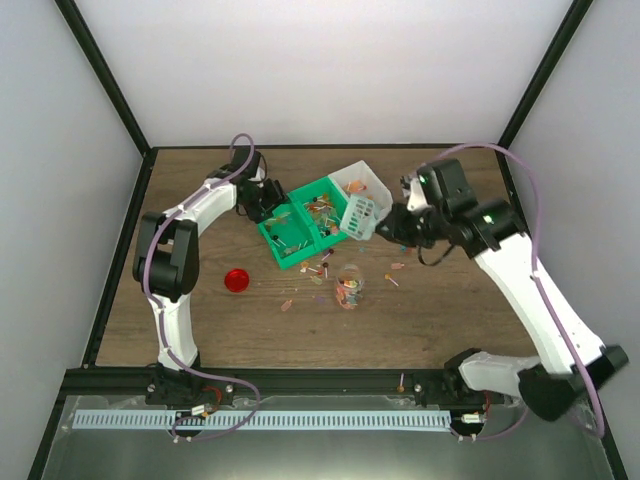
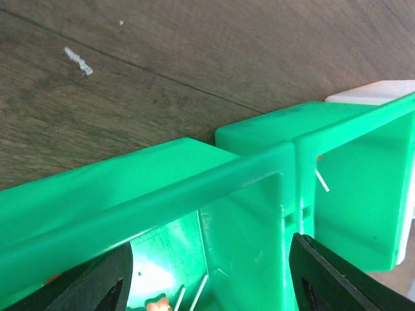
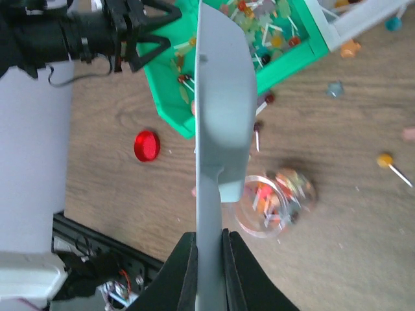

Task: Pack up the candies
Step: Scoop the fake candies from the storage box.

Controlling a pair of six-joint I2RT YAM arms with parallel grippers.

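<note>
Green plastic two-compartment bin [image 2: 214, 178] holds most of the tiny wrapped candies [image 3: 269, 29]; others litter the wooden table [image 1: 450, 310] or sit in the small clear jar [image 1: 348, 290]. They look light, slick and loose, better scooped than pinched. The right gripper [image 3: 207, 236] pinches the pale slotted scoop [image 3: 220, 97] by its handle; the left gripper [image 2: 211, 259] stands spread astride the bin's rim.

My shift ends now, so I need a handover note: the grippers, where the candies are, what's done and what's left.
Left gripper: jaws open, astride the rim of the green bin.
Right gripper: shut on the scoop, head at the bin's right edge.
Candies: most in the bin, some in the open jar, several loose on the table nearby.
Red lid lies apart, off the jar.
Probably left: scoop the rest into the jar, then cap it.
</note>
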